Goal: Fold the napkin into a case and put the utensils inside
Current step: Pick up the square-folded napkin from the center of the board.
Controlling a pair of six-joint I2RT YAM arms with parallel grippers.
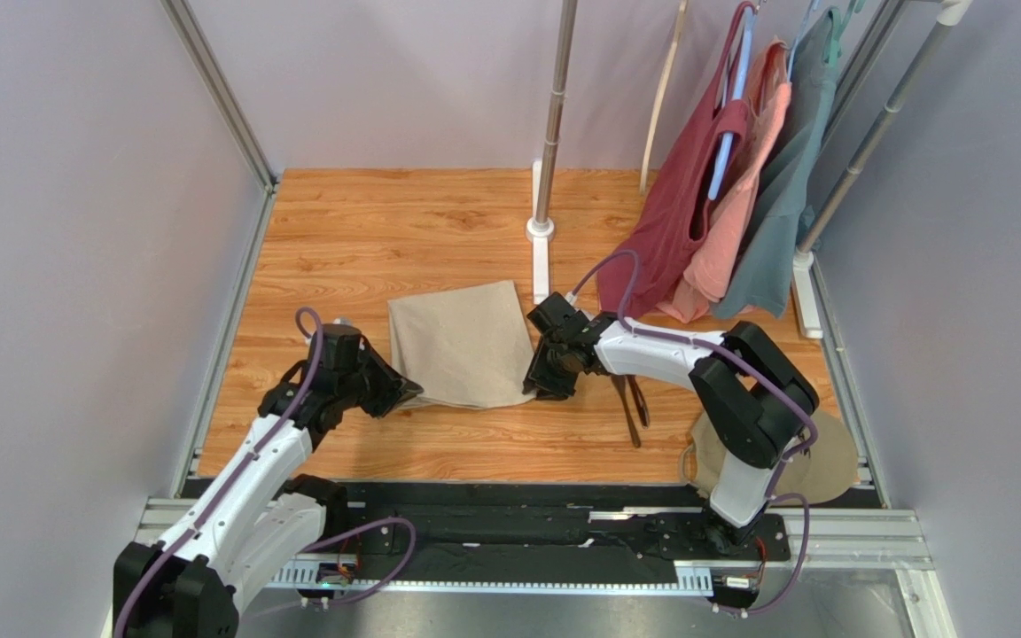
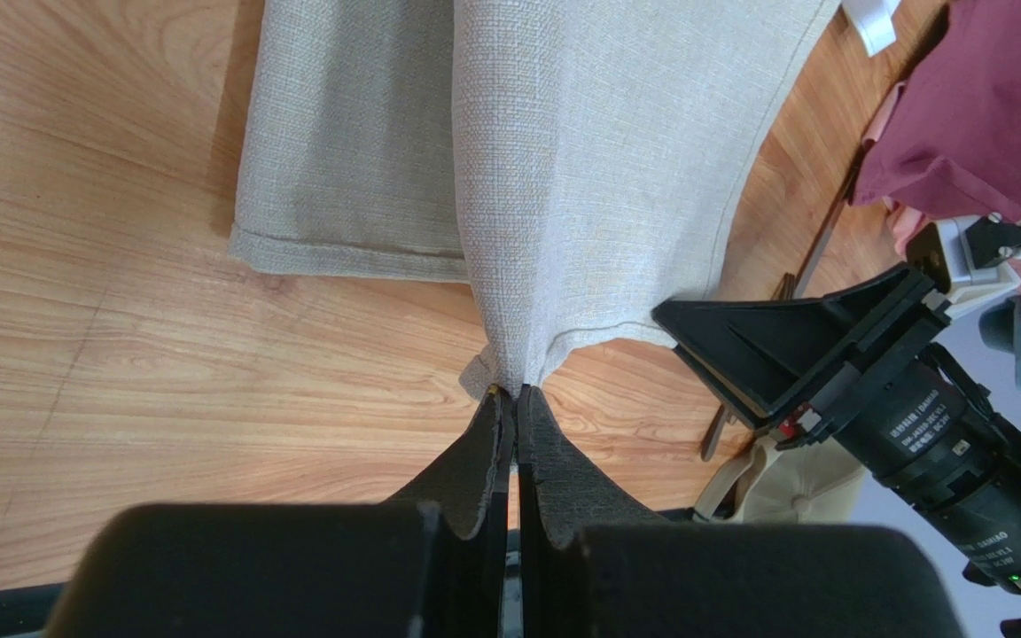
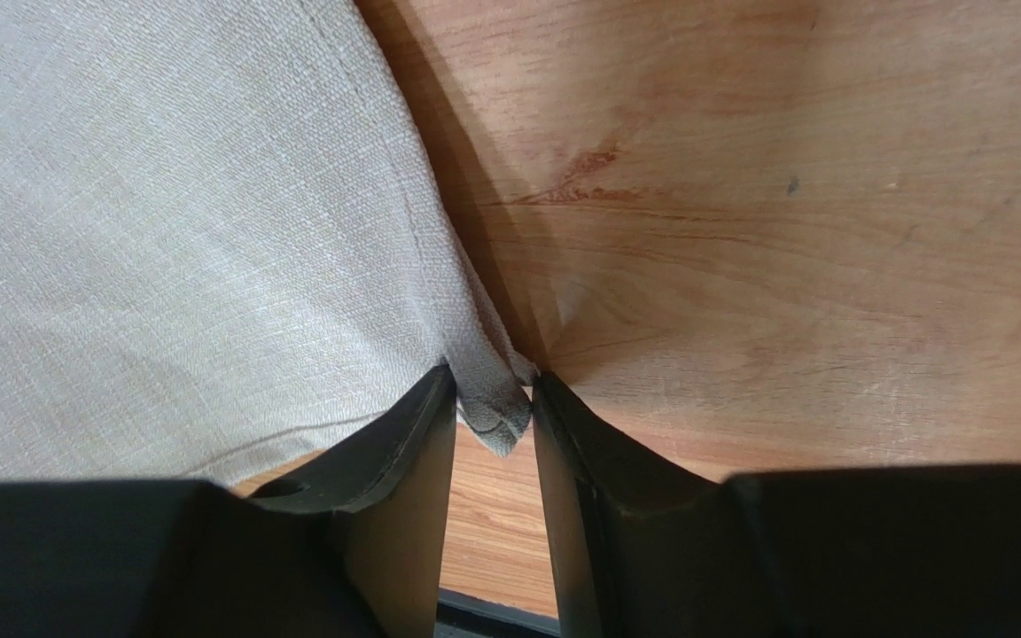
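The beige napkin (image 1: 456, 346) lies folded over on the wooden table (image 1: 343, 239), two layers showing in the left wrist view (image 2: 583, 160). My left gripper (image 1: 403, 392) is shut on its near corner (image 2: 516, 392), and the cloth rises to the fingertips. My right gripper (image 1: 539, 386) stands at the napkin's right near corner; in the right wrist view (image 3: 492, 386) its fingers are still apart with that corner (image 3: 492, 406) hanging between the tips. The dark utensils (image 1: 632, 406) lie on the table just right of the right gripper, partly under its arm.
A round tan cap (image 1: 822, 459) lies at the near right under the right arm. Maroon, salmon and grey-teal garments (image 1: 729, 200) hang at the back right. A pole base (image 1: 541, 226) stands behind the napkin. Metal rails (image 1: 230, 332) edge the table.
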